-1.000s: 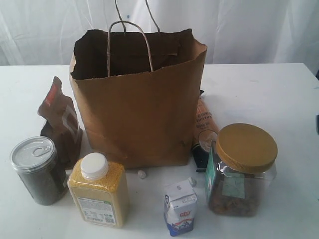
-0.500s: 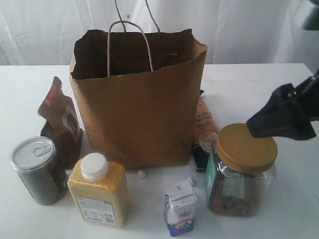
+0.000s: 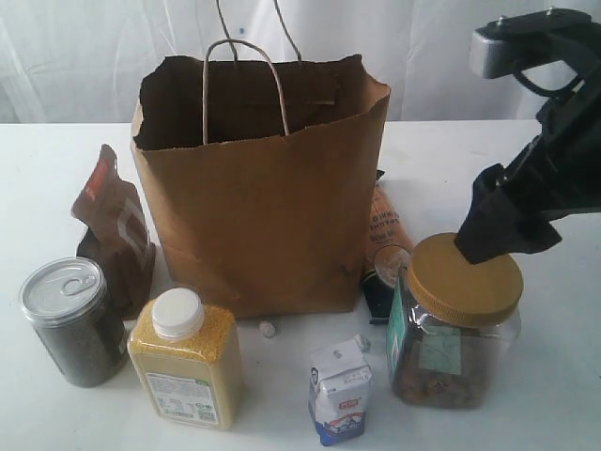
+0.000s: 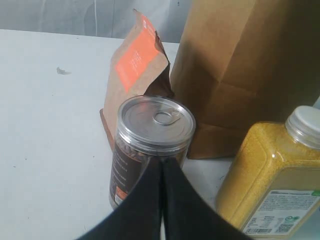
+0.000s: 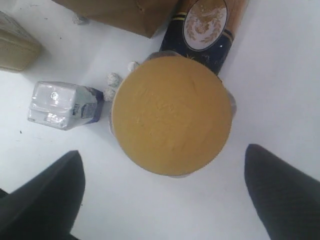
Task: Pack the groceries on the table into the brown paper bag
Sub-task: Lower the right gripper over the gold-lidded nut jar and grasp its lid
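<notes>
The brown paper bag stands open at the middle of the white table. Around it are the dark-brown pouch, silver-lidded can, yellow grain bottle, small carton, gold-lidded jar and orange-navy packet. My right gripper hovers open just above the jar lid, its fingers wide apart and touching nothing. My left gripper is shut and empty, just in front of the can; it is out of the exterior view.
Small white pebbles lie between the carton and the jar. The packet lies against the bag's side, close behind the jar. A white curtain hangs behind the table.
My right arm has come in from the right edge and now sits above the jar lid. The groceries and the bag have not moved.
</notes>
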Controlling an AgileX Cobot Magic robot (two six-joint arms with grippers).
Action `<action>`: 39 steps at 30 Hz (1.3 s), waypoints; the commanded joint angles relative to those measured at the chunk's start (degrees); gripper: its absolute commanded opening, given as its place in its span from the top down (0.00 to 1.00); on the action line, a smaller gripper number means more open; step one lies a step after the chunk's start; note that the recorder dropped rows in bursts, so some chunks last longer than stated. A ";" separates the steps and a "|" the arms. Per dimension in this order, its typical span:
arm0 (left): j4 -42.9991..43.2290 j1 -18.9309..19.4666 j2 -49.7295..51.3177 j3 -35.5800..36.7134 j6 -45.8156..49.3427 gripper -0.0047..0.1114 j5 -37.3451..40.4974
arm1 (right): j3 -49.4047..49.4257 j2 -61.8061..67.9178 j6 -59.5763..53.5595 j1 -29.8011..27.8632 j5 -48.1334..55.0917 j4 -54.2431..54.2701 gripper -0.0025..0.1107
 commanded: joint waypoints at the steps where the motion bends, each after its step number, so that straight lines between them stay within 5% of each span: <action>1: -0.60 0.04 -0.26 0.18 -0.04 0.96 -0.19 | -0.48 0.77 -0.02 1.74 -1.19 -1.25 0.13; 4: -0.60 0.04 -0.26 0.18 -0.04 0.96 -0.19 | -0.48 2.30 -0.02 2.48 -0.94 -1.25 0.05; 39: -0.60 0.04 -0.26 0.18 -0.04 0.96 -0.19 | -3.83 17.64 2.61 3.97 -0.80 -3.84 0.05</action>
